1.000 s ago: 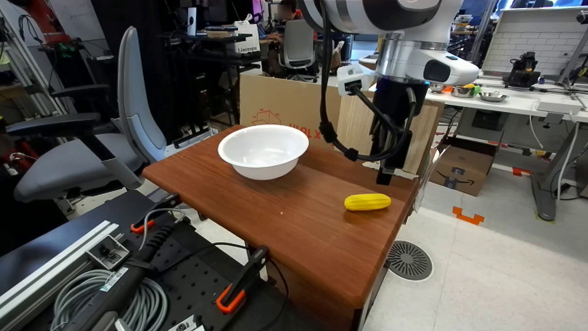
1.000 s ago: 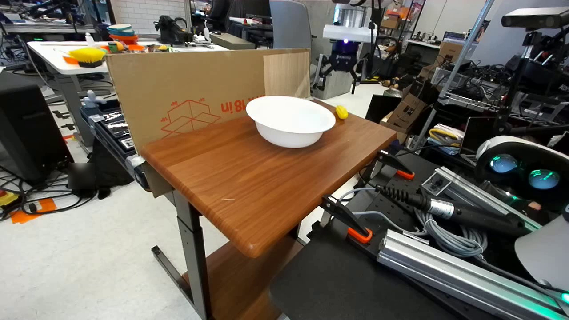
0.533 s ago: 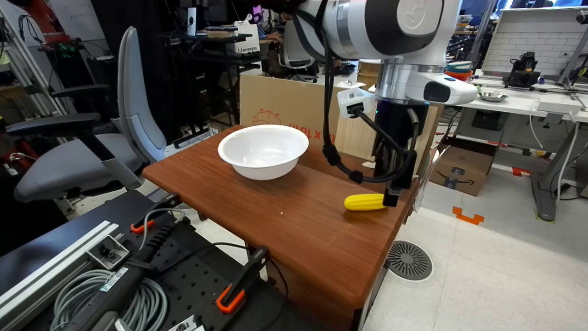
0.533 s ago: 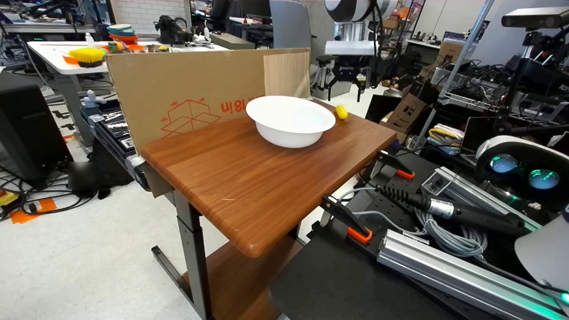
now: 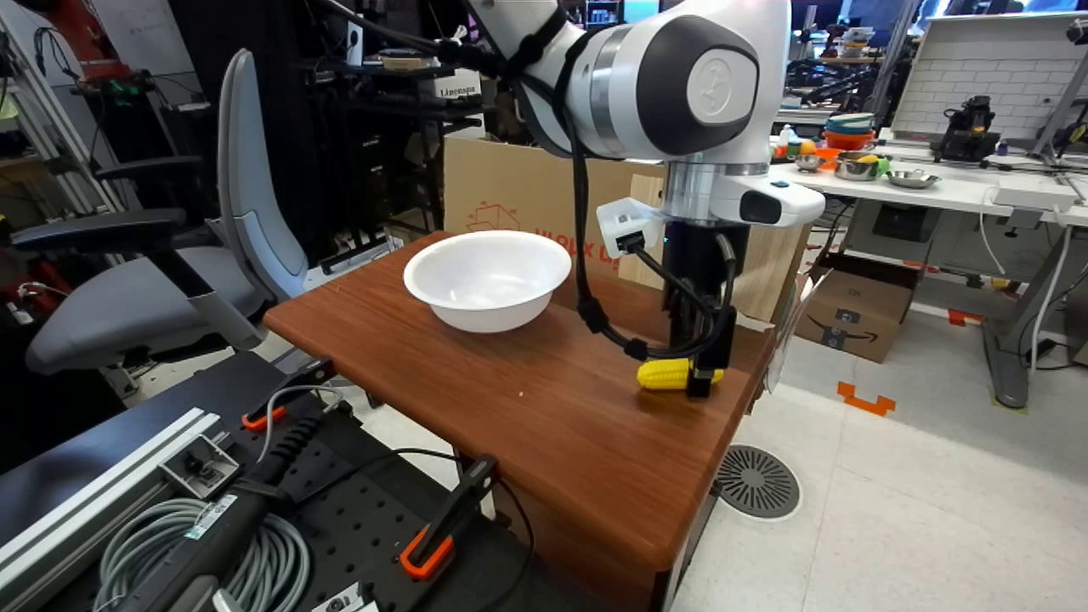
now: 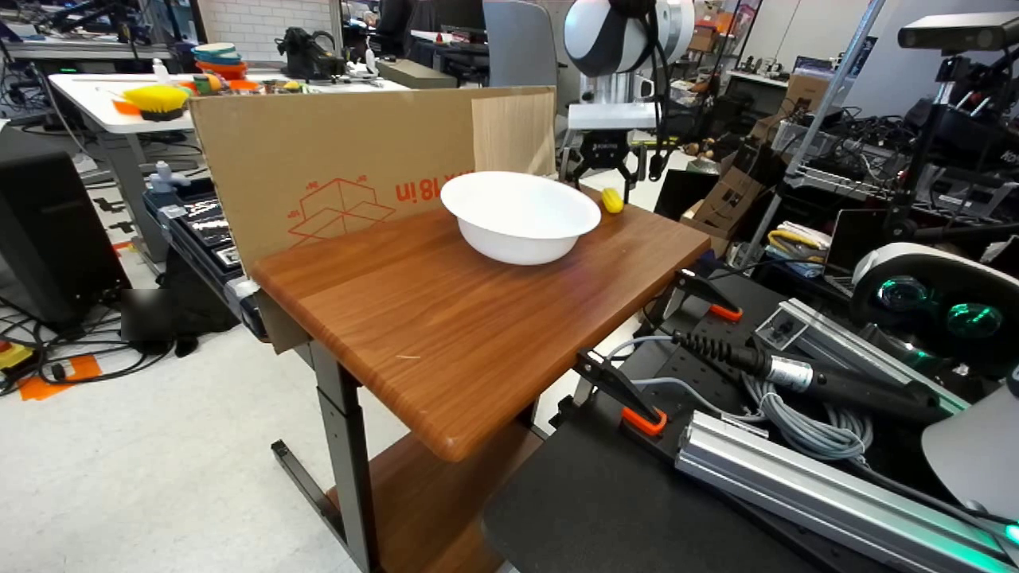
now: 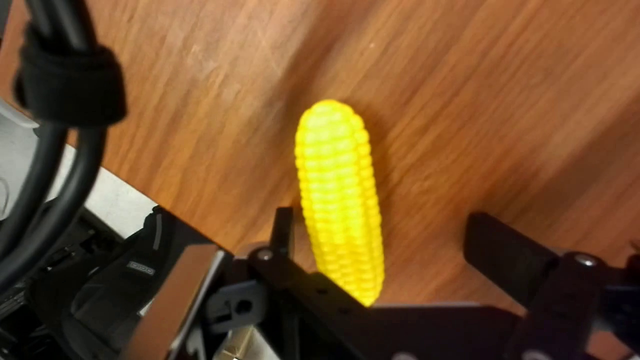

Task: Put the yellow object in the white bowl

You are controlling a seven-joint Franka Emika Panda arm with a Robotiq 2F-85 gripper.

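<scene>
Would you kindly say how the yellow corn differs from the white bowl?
The yellow corn is long and bumpy; the white bowl is round and smooth. The corn is much smaller than the bowl. The open gripper straddles the corn, but not the bowl. Both rest on the wooden table.

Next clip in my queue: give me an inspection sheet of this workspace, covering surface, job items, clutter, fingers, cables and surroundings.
Surface: brown wooden table, with a small pale mark near a corner in an exterior view.
Job items: white bowl, upright on the table; yellow object, corn-shaped, lying outside it.
Clutter: black-and-orange clamps and a metal rail at the black bench.
Fingers: open, the yellow object between them, nearer one side in the wrist view.
Held: nothing seen.
Cables: black arm cables hang in a loop; grey cable coiled on the bench.
Surroundings: grey chair nearby; cardboard sheet standing along a table edge.
</scene>
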